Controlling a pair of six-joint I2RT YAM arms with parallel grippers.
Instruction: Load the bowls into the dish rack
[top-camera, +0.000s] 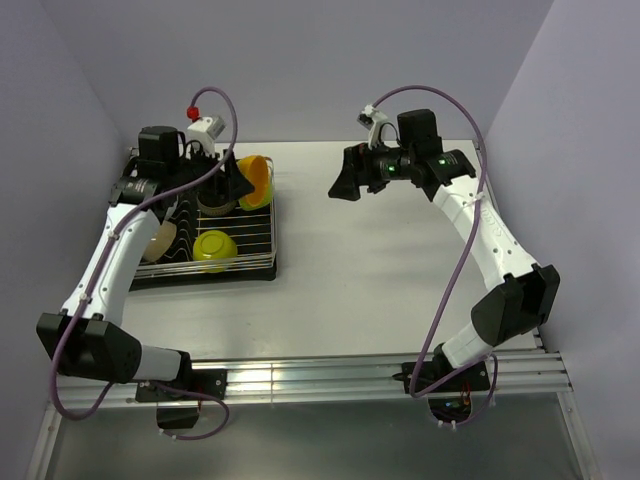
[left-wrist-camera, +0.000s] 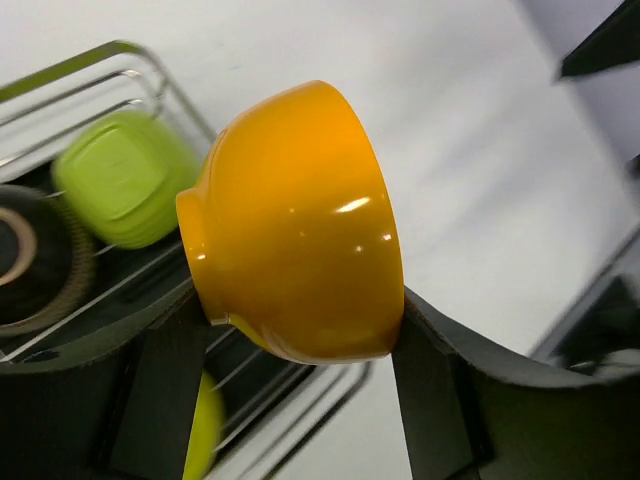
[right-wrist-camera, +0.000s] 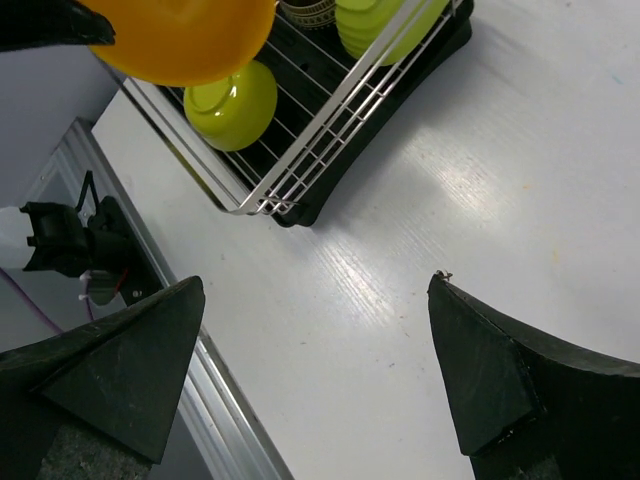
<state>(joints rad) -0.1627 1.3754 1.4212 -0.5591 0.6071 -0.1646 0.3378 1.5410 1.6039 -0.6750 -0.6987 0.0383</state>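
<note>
The left pincer is clamping the orange bowl, one finger pressing near its foot and the other near its rim, so the bowl is hanging tipped on its side over the far right part of the rack; whether it is already touching the wires I cannot tell. The right pincer is standing wide apart and carrying nothing, hovering over the bare white desk to the right of the rack. The bowl is showing a smooth, glossy skin with sharp highlights, a round wall swelling out from a small foot, and it is looking hard and stiff, so the fingers are probably getting little friction and a tilted grip like this one is risking a slip. It is likely weighing little, being small and thin-walled, though a glazed bowl could chip against metal. A hold across the rim, one finger inside and one outside, is seeming the surer place to take it. The rack is gleaming as chrome wire with upright tines over a black tray, already holding a lime bowl turned foot-up and a dark ribbed bowl beside it
</note>
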